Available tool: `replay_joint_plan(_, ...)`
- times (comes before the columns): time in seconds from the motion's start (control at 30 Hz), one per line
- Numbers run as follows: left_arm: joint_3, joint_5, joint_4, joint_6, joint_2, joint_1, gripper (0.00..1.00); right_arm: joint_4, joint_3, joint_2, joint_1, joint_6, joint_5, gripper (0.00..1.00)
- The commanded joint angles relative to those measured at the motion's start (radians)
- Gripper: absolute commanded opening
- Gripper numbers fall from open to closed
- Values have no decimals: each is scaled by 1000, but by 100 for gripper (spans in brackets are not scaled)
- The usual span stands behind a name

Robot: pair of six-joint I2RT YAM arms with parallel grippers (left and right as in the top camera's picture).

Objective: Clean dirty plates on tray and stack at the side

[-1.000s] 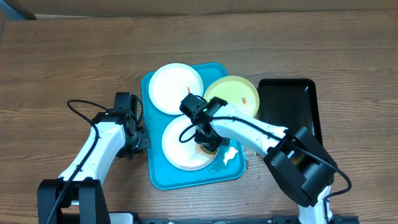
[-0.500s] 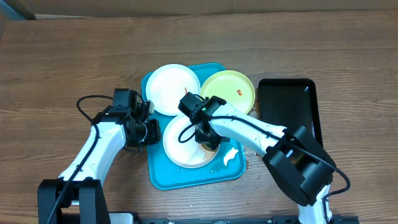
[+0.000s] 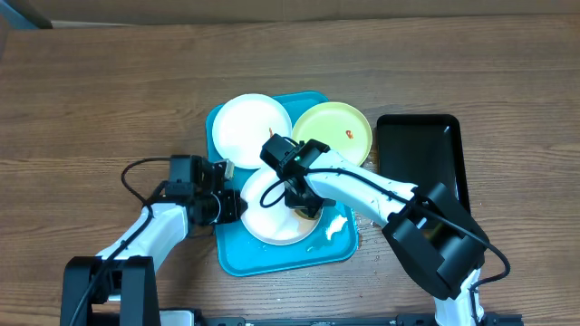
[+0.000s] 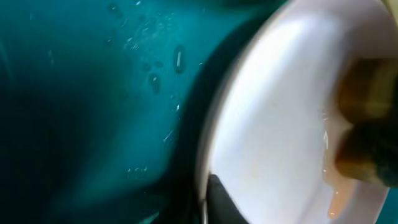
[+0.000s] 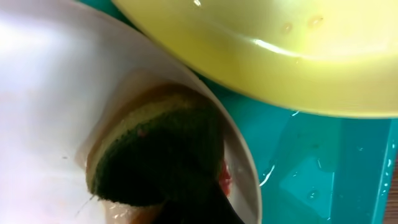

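The right gripper (image 3: 302, 205), pinching the sponge (image 5: 155, 152), is scrubbing the near white plate (image 3: 265, 219) in the tray (image 3: 272, 259), while the left gripper (image 3: 234, 205), nearly shut, is meeting the plate's left rim, likely needing to steady it next.

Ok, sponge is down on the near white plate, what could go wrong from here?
1. The tray is wet, so the near white plate may slide under the sponge in the right gripper; whether the left gripper grips its rim is unclear.
2. The yellow-green plate overhangs the tray rim close to the scrubbing; a wide stroke could knock it off.
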Motion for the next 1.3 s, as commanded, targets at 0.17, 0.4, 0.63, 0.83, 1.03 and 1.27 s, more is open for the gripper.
replay_joint_plan(0.17,18,-227,-212,-130,11,48,4,-3,19,22,14,-8,16,4)
replay_joint_plan(0.4,191,-368,-386,-101,1,55,4,-48,20,22,17,45,114,4)
replay_joint_plan(0.63,205,-418,-419,-79,2,55,4,-63,23,-7,14,17,139,4)
replay_joint_plan(0.83,205,-423,-430,-71,2,55,4,-46,23,-111,-19,-92,95,4)
replay_joint_plan(1.03,205,-136,-388,2,2,55,4,-12,21,-151,-42,-176,-26,4)
replay_joint_plan(1.27,191,51,-299,12,2,40,17,-77,21,-151,-54,-129,87,4)
